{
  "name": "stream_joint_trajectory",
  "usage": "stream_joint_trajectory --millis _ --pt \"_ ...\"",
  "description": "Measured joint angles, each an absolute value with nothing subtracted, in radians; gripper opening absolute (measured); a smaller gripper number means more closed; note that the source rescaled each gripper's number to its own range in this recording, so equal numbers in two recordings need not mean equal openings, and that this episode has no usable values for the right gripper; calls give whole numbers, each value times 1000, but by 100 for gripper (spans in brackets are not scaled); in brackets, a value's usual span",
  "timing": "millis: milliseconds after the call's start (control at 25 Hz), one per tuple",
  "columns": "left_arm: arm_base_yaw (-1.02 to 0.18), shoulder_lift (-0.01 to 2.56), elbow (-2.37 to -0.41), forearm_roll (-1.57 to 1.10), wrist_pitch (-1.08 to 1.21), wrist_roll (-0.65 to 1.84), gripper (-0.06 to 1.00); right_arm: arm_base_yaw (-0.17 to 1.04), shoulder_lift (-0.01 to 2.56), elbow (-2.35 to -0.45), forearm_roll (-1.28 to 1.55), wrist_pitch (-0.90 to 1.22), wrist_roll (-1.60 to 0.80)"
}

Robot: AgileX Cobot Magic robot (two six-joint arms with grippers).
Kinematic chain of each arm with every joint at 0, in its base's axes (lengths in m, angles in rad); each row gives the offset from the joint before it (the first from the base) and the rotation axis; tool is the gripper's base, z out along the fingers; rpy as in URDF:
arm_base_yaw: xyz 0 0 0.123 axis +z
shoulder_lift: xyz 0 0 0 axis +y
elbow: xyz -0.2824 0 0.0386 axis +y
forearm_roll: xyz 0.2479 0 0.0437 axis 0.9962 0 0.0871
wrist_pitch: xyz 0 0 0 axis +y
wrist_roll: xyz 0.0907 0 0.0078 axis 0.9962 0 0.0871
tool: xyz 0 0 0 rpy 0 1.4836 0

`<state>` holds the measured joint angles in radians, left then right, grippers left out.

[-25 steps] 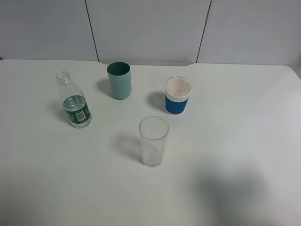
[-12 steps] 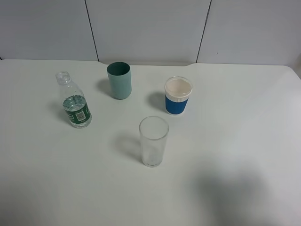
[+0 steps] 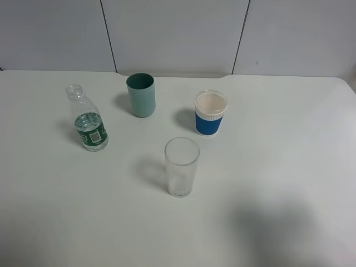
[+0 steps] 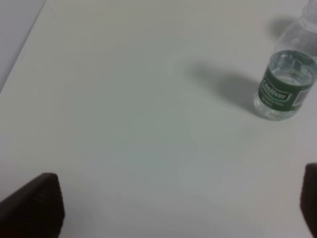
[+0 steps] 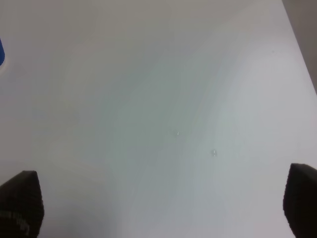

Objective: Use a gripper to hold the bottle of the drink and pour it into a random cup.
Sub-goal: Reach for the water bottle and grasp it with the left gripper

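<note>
Evidently we are only approaching: our left gripper, jaws apart and empty, must next reach the upright bottle of the drink and close on it.

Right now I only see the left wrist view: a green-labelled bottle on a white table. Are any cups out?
Observer: Three, in the high view: a teal cup, a white cup with blue sleeve and a clear glass tumbler.
Operator: Is the bottle capped? My view cuts off its top.
Observer: No, the bottle has an open neck.
Operator: What is the right gripper doing?
Observer: The right gripper is open above the table, holding nothing.
</note>
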<state>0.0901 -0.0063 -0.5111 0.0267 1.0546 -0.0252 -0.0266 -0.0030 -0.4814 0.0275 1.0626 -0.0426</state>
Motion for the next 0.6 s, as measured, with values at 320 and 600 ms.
stream_joint_trajectory --millis 320,600 --pt "90 101 -519 7 1043 -25 100 -27 -3 -481 28 1063 -43" --pt "90 258 -594 19 919 -17 100 -27 -3 -481 28 1063 -43"
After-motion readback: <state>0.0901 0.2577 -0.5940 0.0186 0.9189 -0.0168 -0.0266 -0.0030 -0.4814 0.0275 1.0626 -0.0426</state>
